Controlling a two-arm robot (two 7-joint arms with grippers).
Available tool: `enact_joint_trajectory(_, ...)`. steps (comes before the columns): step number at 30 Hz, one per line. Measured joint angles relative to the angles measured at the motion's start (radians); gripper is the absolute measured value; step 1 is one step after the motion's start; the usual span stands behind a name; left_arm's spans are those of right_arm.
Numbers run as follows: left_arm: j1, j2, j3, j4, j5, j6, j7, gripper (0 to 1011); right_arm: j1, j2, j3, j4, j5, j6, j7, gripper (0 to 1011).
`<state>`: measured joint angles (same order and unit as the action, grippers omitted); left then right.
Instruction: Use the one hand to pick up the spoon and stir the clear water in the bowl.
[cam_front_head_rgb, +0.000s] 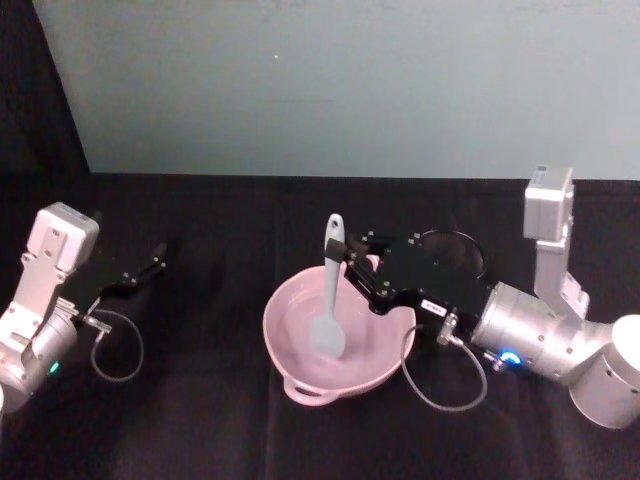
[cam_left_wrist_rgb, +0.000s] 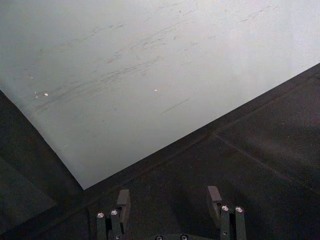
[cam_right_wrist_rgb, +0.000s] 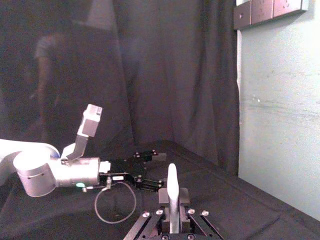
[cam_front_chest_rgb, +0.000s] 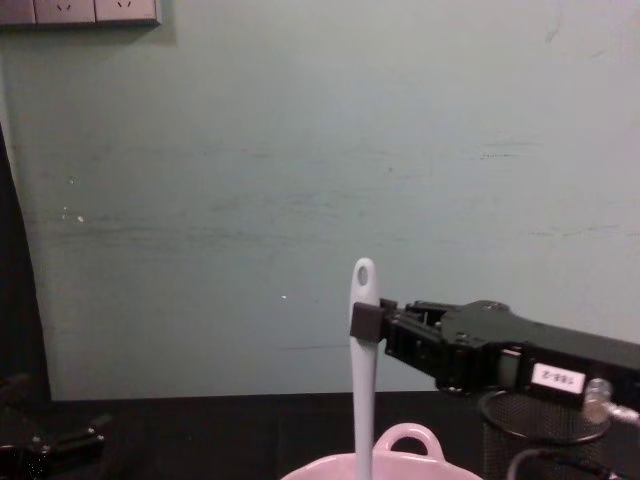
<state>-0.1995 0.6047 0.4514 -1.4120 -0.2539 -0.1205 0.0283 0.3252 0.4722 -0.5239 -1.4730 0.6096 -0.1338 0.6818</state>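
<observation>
At the left of the head view, the left gripper (cam_front_head_rgb: 155, 262) is lying idle low over the black table (cam_front_head_rgb: 200, 420), its fingers spread and holding nothing; it is sitting well apart from the bowl.

At centre frame, the spoon (cam_front_head_rgb: 329, 300) is standing nearly upright, its blade dipping inside the pink bowl (cam_front_head_rgb: 385, 362) and its holed tip pointing up; the right gripper (cam_front_head_rgb: 347, 262) is reaching in from the right of the frame and is clamping the handle just below that hole, as the chest view confirms (cam_front_chest_rgb: 366, 321).

Risks, as judged:
- the grip is sitting high on a slim, smooth handle; a brisk stir could be twisting the spoon in the jaws or letting it slip;
- the blade is working near the bowl's middle; pressing sideways could be pushing or tipping the light bowl and spilling water;
- the gripper body is hanging just over the right-hand rim; dropping lower could be knocking it.

Containers: the bowl is holding the spoon's blade; the clear water is too faint to make out, so its level cannot be told; to the right, behind the gripper, a black mesh cup (cam_front_chest_rgb: 540, 428) is standing; its contents cannot be told.
</observation>
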Motion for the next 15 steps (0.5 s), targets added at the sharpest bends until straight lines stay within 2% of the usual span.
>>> enact_joint_trajectory(6,0.0,0.0,0.0,0.0,0.0,0.0,0.0,1005,0.049,-0.041,-0.011,0.083,-0.019,-0.004,0.003,110)
enact_joint_trajectory(9,0.0,0.0,0.0,0.0,0.0,0.0,0.0,1005,0.089,-0.071,-0.014,0.147,-0.035,-0.013,0.005,110)
enact_joint_trajectory(15,0.0,0.0,0.0,0.0,0.0,0.0,0.0,1005,0.117,-0.086,0.008,0.197,-0.045,-0.03,0.002,110)
